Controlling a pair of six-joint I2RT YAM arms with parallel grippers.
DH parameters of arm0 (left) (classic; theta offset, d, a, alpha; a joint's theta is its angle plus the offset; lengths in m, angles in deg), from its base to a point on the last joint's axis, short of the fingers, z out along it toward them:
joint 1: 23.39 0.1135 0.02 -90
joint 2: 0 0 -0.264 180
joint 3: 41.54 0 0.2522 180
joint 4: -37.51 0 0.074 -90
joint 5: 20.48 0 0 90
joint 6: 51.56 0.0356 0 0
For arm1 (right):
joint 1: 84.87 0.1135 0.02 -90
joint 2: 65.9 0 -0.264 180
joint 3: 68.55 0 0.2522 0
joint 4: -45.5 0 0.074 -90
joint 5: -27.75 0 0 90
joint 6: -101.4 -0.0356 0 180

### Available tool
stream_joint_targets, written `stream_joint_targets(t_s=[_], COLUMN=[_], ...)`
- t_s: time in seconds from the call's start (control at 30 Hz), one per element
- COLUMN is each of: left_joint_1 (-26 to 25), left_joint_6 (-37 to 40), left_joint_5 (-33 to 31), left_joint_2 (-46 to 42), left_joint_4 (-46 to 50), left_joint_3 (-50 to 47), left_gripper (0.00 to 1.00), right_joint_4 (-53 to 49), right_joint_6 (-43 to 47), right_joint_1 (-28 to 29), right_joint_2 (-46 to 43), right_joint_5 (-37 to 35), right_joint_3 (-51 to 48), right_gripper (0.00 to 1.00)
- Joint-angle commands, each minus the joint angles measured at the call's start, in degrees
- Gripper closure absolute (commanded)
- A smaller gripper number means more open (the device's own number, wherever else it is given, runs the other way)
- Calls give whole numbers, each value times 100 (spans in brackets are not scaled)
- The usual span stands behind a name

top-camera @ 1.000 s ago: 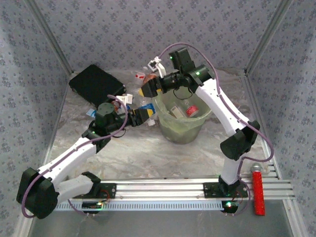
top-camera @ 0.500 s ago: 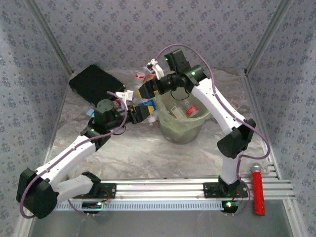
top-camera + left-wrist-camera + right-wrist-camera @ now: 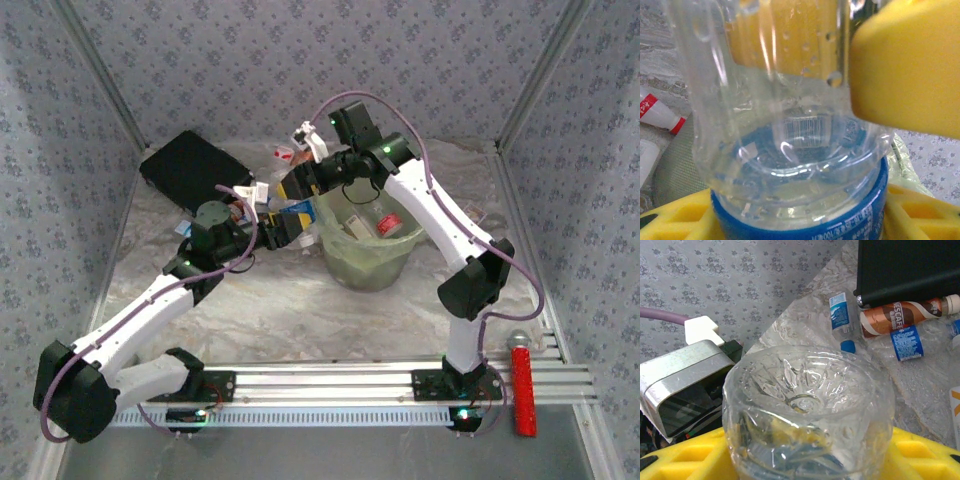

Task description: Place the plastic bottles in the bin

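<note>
Starting at the far left, the flat black case [image 3: 190, 170] lies on the crinkled bench [image 3: 300, 310], out beyond the left claw [image 3: 288, 230] and off to its left. That left claw is clamped on a blue-label bottle [image 3: 800, 220]. Yellow fingers [image 3: 675, 220] sit on either side of it, and its clear body fills the wrist view, with a barcode showing through the wall. Down on the bench to that claw's left lies a white bottle with a red band [image 3: 657, 111].

Moving right, the right claw [image 3: 295, 185] hangs just beyond the left one, the two close together. It is closed on a clear bottle [image 3: 807, 410], whose ribbed base faces the wrist camera and which sits between the yellow pads [image 3: 920, 450]. Ahead of this claw more bottles wait on the bench. A brown-label bottle [image 3: 905, 315] lies against the edge of the black case. A slim blue-banded bottle [image 3: 841, 310] is beside it, and a blue-wrapped bottle [image 3: 907, 342] lies just below the brown one.

Right again, the pale green bin [image 3: 365, 268] stands just to the right of both claws, and the blue-label bottle is up at its left rim. Inside it are a red-label bottle [image 3: 390, 225] and a white bottle [image 3: 352, 222].

Far right, well apart from either claw, a red-handled tool [image 3: 520, 385] rests by the metal rail [image 3: 330, 380] next to the right arm's base.
</note>
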Motion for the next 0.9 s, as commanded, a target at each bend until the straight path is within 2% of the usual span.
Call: stream_joint_targets(t_s=[0.0,0.03,0.07,0.1,0.27,0.53,0.77,0.87], left_joint_1=[-26,-26,-25,-27,-15,117,698,918], left_joint_6=[167,194,231,263,354,265,-278,-511], left_joint_5=[-1,-31,-63,-88,-353,-1013,-1354,-1693], left_joint_2=[-69,-94,-128,-170,-532,-993,-1098,-1141], left_joint_4=[-66,12,115,202,641,1845,2542,2827], left_joint_3=[158,160,149,139,-118,-299,-543,-646], left_gripper=[45,29,19,13,1,0,0,0], right_joint_4=[41,18,9,3,-26,-145,-167,-408], right_joint_6=[-2,16,27,36,31,39,14,200], right_joint_1=[11,5,-17,-34,-262,-993,-1932,-2129], right_joint_2=[41,52,41,24,-145,-637,-1295,-1409], right_joint_5=[180,173,149,123,-101,-676,-1158,-1589], right_joint_3=[443,532,641,723,1076,1078,319,86], right_gripper=[45,46,46,46,48,48,48,48])
